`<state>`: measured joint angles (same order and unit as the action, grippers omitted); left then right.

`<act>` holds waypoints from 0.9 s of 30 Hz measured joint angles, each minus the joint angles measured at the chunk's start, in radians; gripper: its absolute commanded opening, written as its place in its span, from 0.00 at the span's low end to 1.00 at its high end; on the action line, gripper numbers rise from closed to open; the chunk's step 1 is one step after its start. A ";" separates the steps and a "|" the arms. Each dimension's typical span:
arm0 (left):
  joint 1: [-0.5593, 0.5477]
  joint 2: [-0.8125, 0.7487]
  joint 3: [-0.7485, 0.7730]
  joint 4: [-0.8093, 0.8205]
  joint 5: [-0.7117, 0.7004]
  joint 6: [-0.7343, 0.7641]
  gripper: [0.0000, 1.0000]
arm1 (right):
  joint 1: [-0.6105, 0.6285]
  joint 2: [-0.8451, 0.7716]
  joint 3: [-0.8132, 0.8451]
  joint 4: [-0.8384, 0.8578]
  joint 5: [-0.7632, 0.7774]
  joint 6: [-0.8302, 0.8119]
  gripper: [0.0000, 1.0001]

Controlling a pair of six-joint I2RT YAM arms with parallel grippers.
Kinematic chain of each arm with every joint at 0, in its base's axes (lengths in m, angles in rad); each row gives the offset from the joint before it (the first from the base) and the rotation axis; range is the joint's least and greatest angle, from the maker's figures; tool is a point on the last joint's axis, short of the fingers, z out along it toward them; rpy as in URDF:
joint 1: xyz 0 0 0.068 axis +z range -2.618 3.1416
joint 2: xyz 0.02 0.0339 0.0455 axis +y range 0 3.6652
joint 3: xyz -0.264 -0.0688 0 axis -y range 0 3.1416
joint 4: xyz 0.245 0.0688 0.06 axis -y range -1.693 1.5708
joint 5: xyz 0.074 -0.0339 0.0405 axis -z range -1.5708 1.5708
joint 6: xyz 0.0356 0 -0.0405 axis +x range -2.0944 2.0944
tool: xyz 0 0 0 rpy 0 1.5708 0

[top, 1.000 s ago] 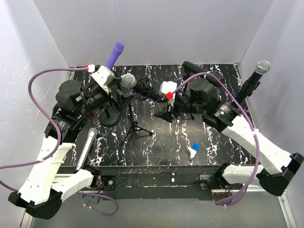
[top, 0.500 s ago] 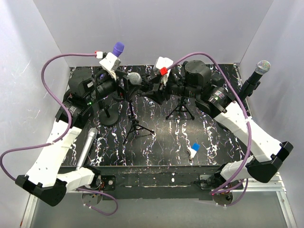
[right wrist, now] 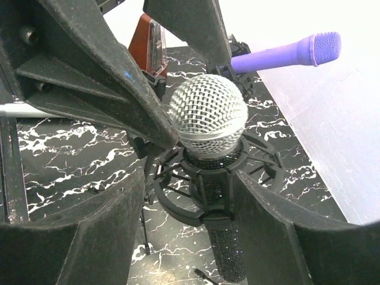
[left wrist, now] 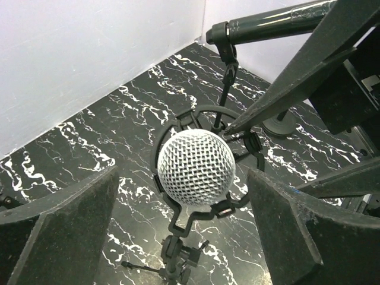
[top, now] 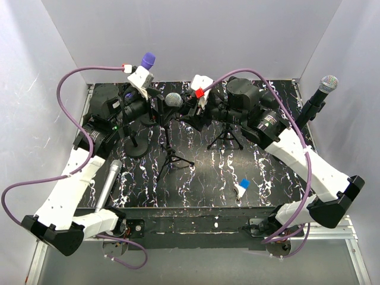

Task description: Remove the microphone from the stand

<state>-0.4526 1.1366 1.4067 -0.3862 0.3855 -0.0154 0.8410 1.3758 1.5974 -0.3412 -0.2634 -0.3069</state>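
The microphone (top: 173, 100) has a silver mesh head (left wrist: 196, 168) and a glittery black body (right wrist: 228, 249). It sits upright in a black ring mount (right wrist: 205, 190) on a small tripod stand (top: 172, 159). My left gripper (left wrist: 183, 172) is open, its fingers (left wrist: 59, 231) either side of the head with a gap on both sides. From the right, my open right gripper (right wrist: 189, 175) flanks the ring mount below the head with its fingers (right wrist: 279, 237). The left arm's finger (right wrist: 107, 83) overlaps the head's edge in the right wrist view; whether it touches is unclear.
A purple microphone (top: 146, 61) stands on a round-based stand (top: 136, 145) at the back left. A dark one with a silver head (top: 328, 83) stands at the right wall. A silver microphone (top: 110, 178) lies at the left. A second tripod (top: 225, 139) and a blue-white piece (top: 242, 186) are nearby.
The right arm has risen and both arms have swung in to the microphone's head. The head has shifted a little to the right. The left jaws have spread slightly wider.
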 measured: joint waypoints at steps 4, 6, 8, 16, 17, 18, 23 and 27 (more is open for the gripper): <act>0.000 0.009 -0.008 0.007 0.051 0.001 0.84 | 0.000 0.000 -0.006 0.002 0.002 -0.011 0.68; 0.000 0.020 -0.008 0.017 0.073 0.011 0.82 | 0.000 0.000 -0.006 0.003 0.001 -0.011 0.68; 0.000 0.033 -0.008 0.027 0.087 0.024 0.75 | 0.000 0.000 -0.006 0.005 0.000 -0.012 0.68; 0.000 0.064 -0.006 0.040 0.124 0.075 0.36 | 0.002 0.005 -0.006 0.008 0.004 -0.013 0.66; 0.000 0.064 -0.001 0.034 0.124 0.085 0.31 | 0.004 0.006 -0.006 0.010 0.008 -0.014 0.65; 0.000 0.064 0.006 0.026 0.122 0.095 0.27 | 0.004 0.010 -0.006 0.012 0.012 -0.016 0.65; 0.006 0.068 0.088 -0.067 0.105 0.112 0.00 | 0.010 0.026 -0.005 0.036 0.064 -0.032 0.60; 0.013 0.063 0.178 -0.129 0.071 0.126 0.00 | 0.010 0.034 -0.011 0.060 0.108 -0.043 0.59</act>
<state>-0.4397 1.1995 1.5845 -0.5156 0.4568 0.1108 0.8513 1.4094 1.5860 -0.2813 -0.1555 -0.3500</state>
